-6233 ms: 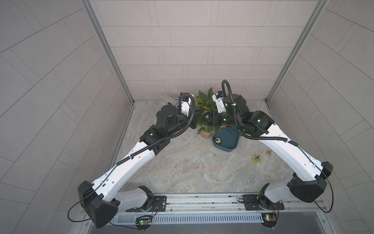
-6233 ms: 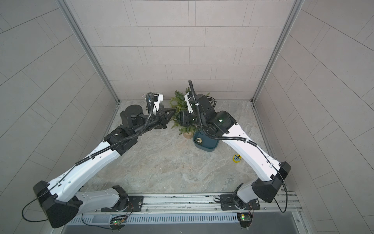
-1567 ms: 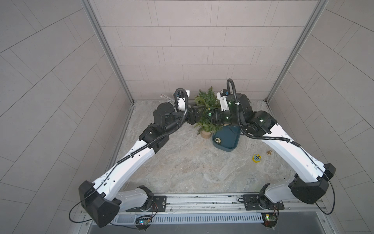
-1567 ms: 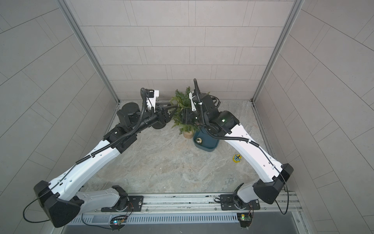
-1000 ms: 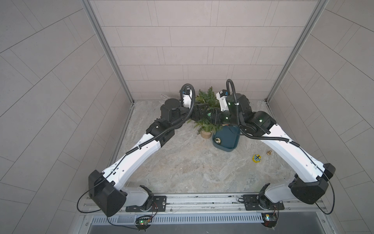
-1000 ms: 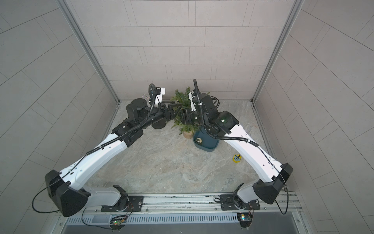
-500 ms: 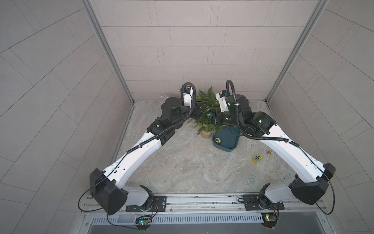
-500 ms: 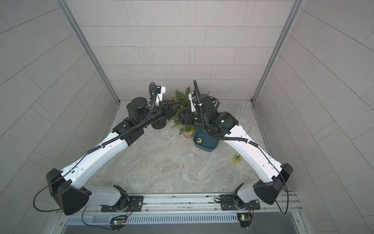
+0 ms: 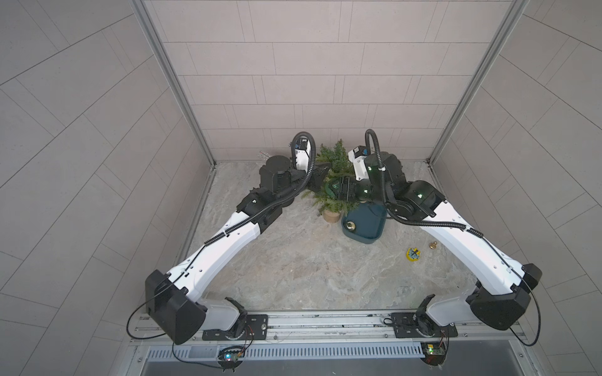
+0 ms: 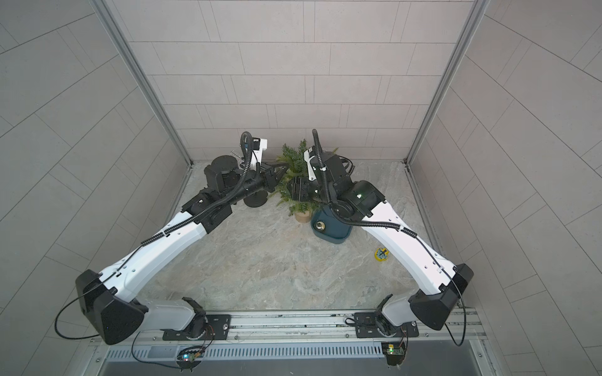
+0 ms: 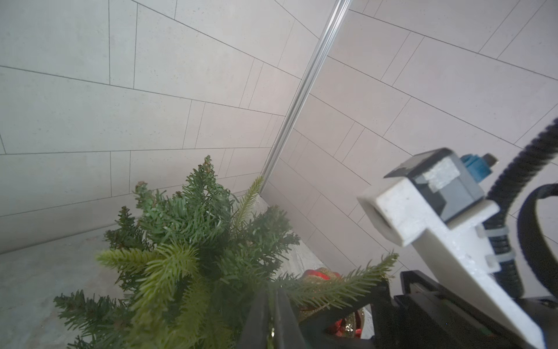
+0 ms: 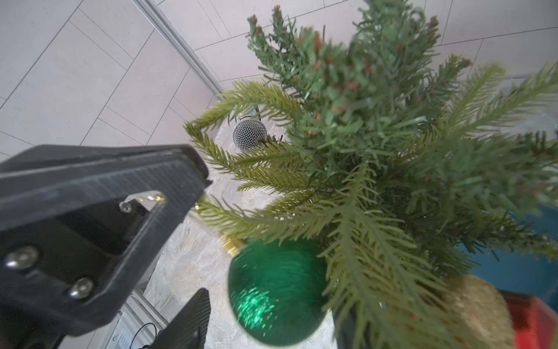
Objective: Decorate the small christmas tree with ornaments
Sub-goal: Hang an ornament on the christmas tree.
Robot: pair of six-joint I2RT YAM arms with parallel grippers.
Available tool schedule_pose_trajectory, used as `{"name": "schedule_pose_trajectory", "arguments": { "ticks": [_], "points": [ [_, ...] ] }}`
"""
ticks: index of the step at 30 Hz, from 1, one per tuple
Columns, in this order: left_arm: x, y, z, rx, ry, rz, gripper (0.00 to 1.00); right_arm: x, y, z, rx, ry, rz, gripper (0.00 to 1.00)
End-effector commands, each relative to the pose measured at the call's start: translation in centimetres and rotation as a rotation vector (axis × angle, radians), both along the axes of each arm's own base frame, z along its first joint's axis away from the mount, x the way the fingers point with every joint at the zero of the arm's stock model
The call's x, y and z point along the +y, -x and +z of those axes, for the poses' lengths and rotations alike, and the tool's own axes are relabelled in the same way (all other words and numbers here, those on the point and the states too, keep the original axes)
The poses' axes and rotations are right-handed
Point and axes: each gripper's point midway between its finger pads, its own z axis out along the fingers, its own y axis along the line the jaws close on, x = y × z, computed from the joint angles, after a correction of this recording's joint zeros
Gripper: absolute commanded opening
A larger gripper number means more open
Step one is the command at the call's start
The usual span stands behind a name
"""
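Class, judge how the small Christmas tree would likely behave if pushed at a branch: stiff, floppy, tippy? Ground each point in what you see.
The small christmas tree probably tips easily: its tan pot looks narrow beneath wide foliage. Its thin branches likely flex; one appears to carry the green ornament.

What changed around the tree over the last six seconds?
The left claw moved farther back along the side of the tree and closed among the twigs; whether it pinches one is unclear. The right claw kept its place, open beside the hanging green ball. The tree, the blue tray with its gold ball, the yellow disc and the bell stayed put.
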Motion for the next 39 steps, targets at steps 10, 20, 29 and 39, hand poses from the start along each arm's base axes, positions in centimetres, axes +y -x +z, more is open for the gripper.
{"name": "schedule_pose_trajectory", "arguments": {
  "ticks": [10,20,29,39],
  "points": [
    [-0.2,0.3,2.3,-0.044,0.046,-0.024,0.0,-0.7,1.2,2.2,-0.049,-0.056,0.012,0.7],
    [-0.1,1.1,2.9,-0.033,0.044,-0.049,0.0,0.0,2.6,2.5,-0.071,-0.074,0.105,0.52],
    [0.1,1.7,3.4,-0.029,0.038,-0.06,0.0,1.2,0.5,2.6,-0.091,-0.058,0.098,0.53],
    [0.1,2.3,3.8,-0.033,0.043,-0.078,0.0,2.4,-1.9,1.8,-0.089,-0.037,0.065,0.46]
  ]
}}
